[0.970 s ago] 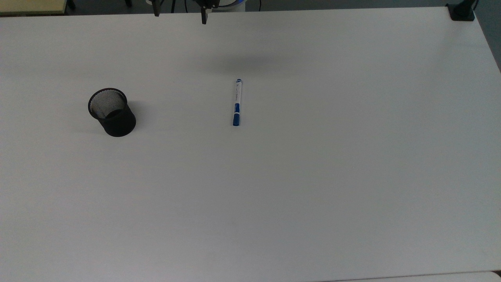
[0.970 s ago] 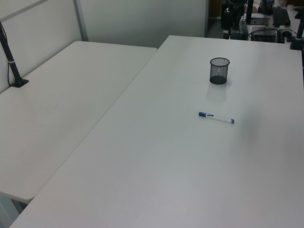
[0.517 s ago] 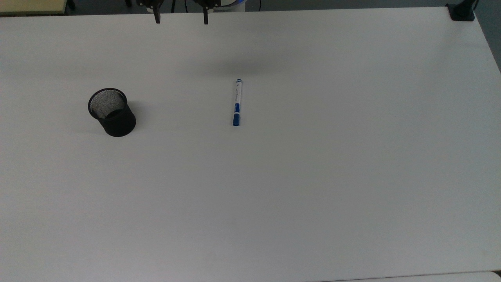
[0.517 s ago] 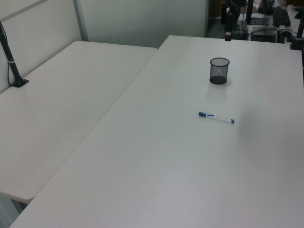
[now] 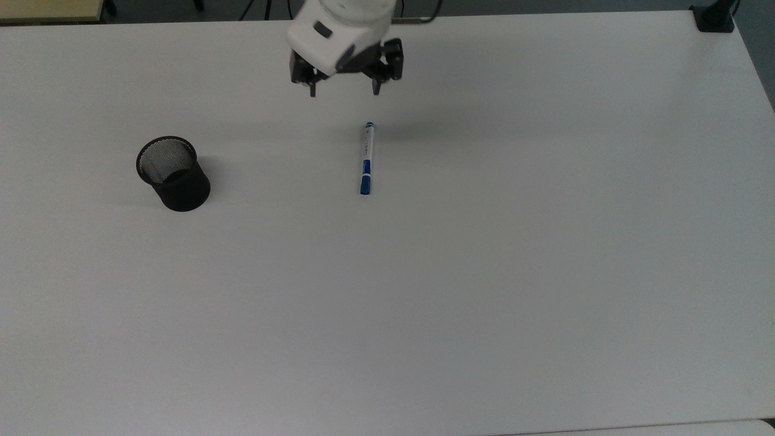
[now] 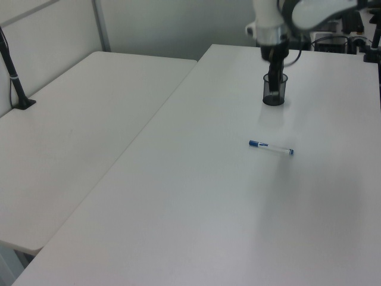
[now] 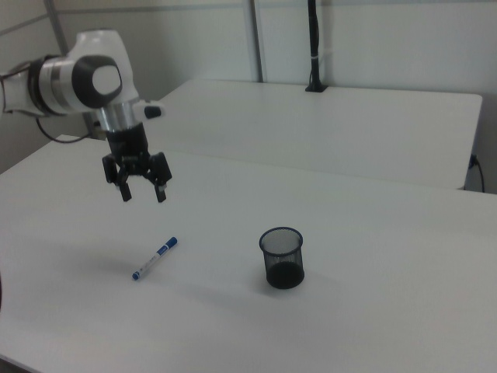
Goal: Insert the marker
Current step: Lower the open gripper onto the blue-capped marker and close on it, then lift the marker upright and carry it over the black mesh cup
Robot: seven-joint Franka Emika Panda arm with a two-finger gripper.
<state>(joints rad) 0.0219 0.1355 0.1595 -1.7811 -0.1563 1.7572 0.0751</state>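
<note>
**Tool spread above the tabletop, marker lying flat below it**

In the right view, the white tabletop (image 7: 373,311) carries two things well apart. Nearest is the black mesh cup (image 7: 281,257), standing upright with its mouth open, toward the right view's right. A little farther back and to the right view's left lies the marker (image 7: 154,258), flat on the tabletop, its blue cap pointing away toward the far side and its blue end nearer the camera.

In the top view the marker (image 5: 366,158) lies nearly straight up and down the picture, white barrel between the two blue ends, with the cup (image 5: 173,173) far to the top view's left.

Behind and above the marker hangs the tool (image 7: 140,192), its two black fingers spread wide, pointing down and holding nothing. In the top view the tool (image 5: 344,92) sits just beyond the marker's far tip, off the surface.
</note>
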